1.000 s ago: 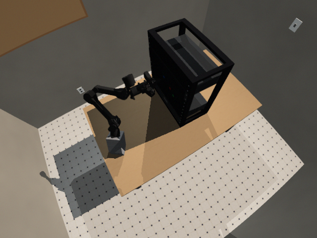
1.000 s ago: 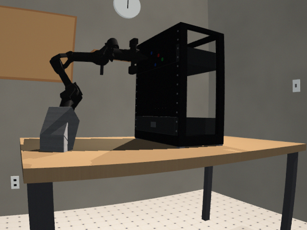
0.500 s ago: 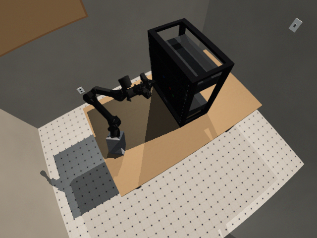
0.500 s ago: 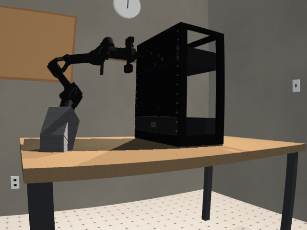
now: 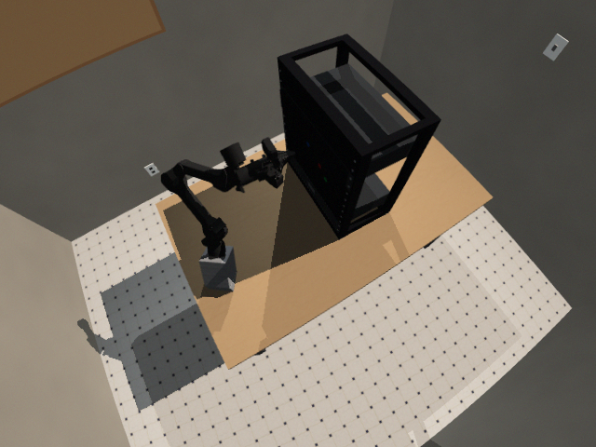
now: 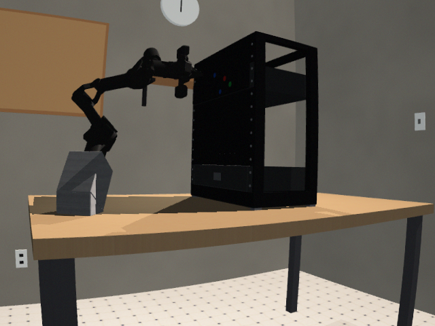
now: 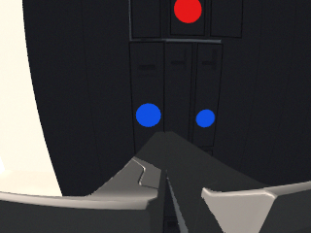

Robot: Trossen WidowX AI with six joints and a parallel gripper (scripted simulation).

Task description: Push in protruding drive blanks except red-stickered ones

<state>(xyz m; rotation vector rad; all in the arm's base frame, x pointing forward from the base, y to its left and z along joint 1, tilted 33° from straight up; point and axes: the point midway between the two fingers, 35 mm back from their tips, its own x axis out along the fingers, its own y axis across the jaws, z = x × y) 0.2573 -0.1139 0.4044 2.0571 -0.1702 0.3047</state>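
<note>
The black rack (image 5: 348,192) (image 6: 256,105) (image 7: 78,58) stands upright on the wooden table (image 5: 313,289) (image 6: 175,227). Its front faces the arm. High on the front are narrow drive blanks with round stickers: two blue (image 7: 148,115) (image 7: 205,118), one red (image 7: 189,10) (image 6: 224,78) (image 5: 319,165) and one green (image 6: 230,83) (image 5: 325,179). My gripper (image 5: 289,155) (image 6: 196,73) (image 7: 163,140) is shut and empty. It points at the front, just short of it, aimed at the unmarked blank between the two blue-stickered ones. I cannot tell which blanks stick out.
The arm's grey base (image 5: 219,269) (image 6: 82,182) stands at the table's left end. A grey panel (image 6: 221,176) sits low in the rack front. The table edge runs close beside the rack on its far side.
</note>
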